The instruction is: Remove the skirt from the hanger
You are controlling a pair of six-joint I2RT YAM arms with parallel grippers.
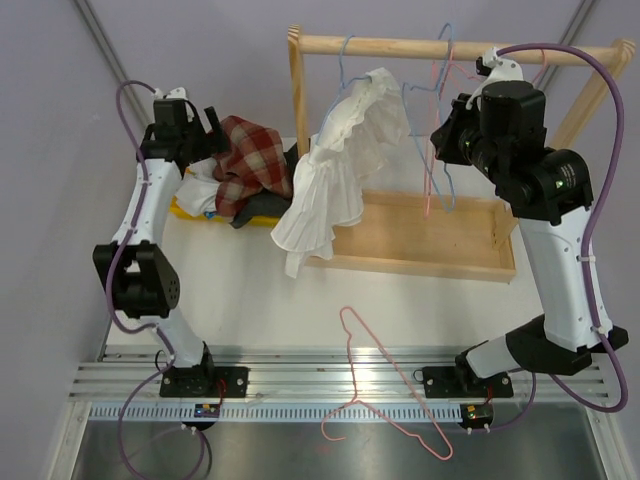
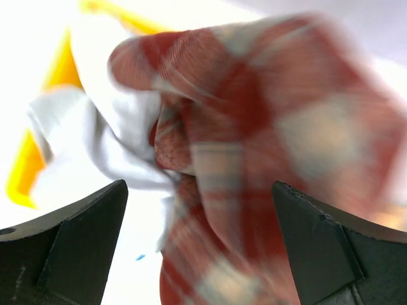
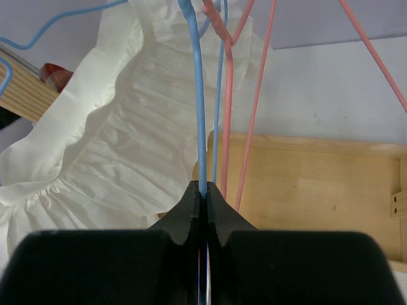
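- Skirt (image 1: pixel 335 170) isn't off yet: it's hanging from the rack (image 1: pixel 400 46) at the left end, draped low.
- Right gripper (image 3: pixel 203 185) is pinched tight on a blue hanger wire (image 3: pixel 198 114) just beside the skirt. Can't tell if that's the skirt's own hanger.
- Left gripper (image 2: pixel 198 185) is wide open over a plaid cloth (image 2: pixel 267 127), holding nothing.
- I'd say basically the whole removal is left.

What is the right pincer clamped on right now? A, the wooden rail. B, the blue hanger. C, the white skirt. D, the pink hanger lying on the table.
B: in the right wrist view the right pincer is closed on the wire of the blue hanger, with the white skirt hanging beyond it.
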